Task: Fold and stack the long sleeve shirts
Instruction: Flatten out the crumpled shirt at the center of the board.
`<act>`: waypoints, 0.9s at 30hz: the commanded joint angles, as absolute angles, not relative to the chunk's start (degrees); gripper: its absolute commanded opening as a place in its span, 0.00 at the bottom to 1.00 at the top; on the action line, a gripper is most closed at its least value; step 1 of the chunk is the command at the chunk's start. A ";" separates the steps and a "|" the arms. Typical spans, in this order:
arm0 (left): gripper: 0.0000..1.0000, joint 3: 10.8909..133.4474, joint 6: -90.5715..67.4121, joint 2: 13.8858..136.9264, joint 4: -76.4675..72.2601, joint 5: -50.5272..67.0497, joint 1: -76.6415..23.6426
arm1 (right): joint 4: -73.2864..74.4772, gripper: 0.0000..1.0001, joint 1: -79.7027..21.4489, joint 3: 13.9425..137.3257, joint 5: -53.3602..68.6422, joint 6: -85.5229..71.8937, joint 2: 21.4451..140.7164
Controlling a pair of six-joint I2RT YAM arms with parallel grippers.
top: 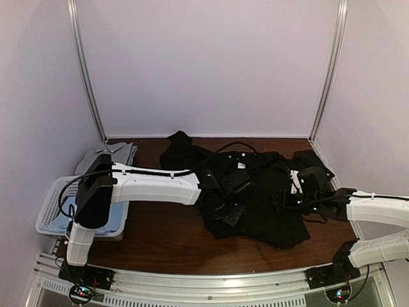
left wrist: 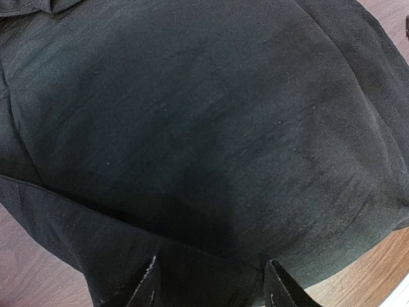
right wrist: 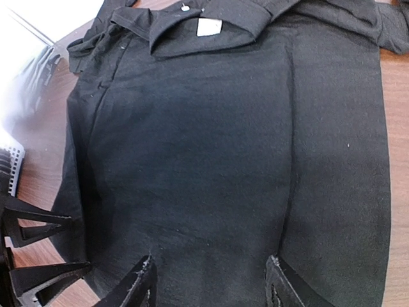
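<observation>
The dark brown wooden bench (top: 160,240) carries the large plain black long-sleeved shirt (top: 265,208), which lies rumpled across its middle and right with the collar toward the back wall and cloth bunched along the far side. At the left edge sits the white plastic lattice basket (top: 45,220) with the light blue cloth shirt (top: 112,217) in it, and the greyish cloth shirt (top: 105,157) lies just behind. Both arms reach over the black shirt. The left gripper (left wrist: 211,284) hangs above the body panel near an edge, jaws apart and empty. The right gripper (right wrist: 211,281) is likewise spread with nothing in it, looking up the front toward the small white neck label (right wrist: 208,26). The step looks like smoothing this shirt before the first fold. Each gripper should probably take an outer edge on opposite sides and draw evenly, pinching the full thickness so the layers do not slide apart.
</observation>
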State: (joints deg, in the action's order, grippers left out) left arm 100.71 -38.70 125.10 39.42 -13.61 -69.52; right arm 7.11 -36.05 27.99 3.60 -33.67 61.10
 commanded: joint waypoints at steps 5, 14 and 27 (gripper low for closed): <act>0.57 103.41 -38.34 126.40 39.46 -13.11 -70.03 | 5.60 0.58 -37.40 26.52 2.24 -35.34 61.92; 0.49 103.24 -38.69 127.62 39.55 -16.44 -70.09 | 3.72 0.58 -38.75 25.89 2.10 -36.30 63.91; 0.00 94.31 -44.43 115.78 40.96 -20.36 -70.12 | 4.08 0.58 -40.23 27.03 2.49 -34.93 67.32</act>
State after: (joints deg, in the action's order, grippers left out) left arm 98.28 -41.17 124.16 40.45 -18.31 -69.87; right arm 4.45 -39.44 26.50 3.44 -35.99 65.54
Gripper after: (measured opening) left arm 0.017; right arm 0.580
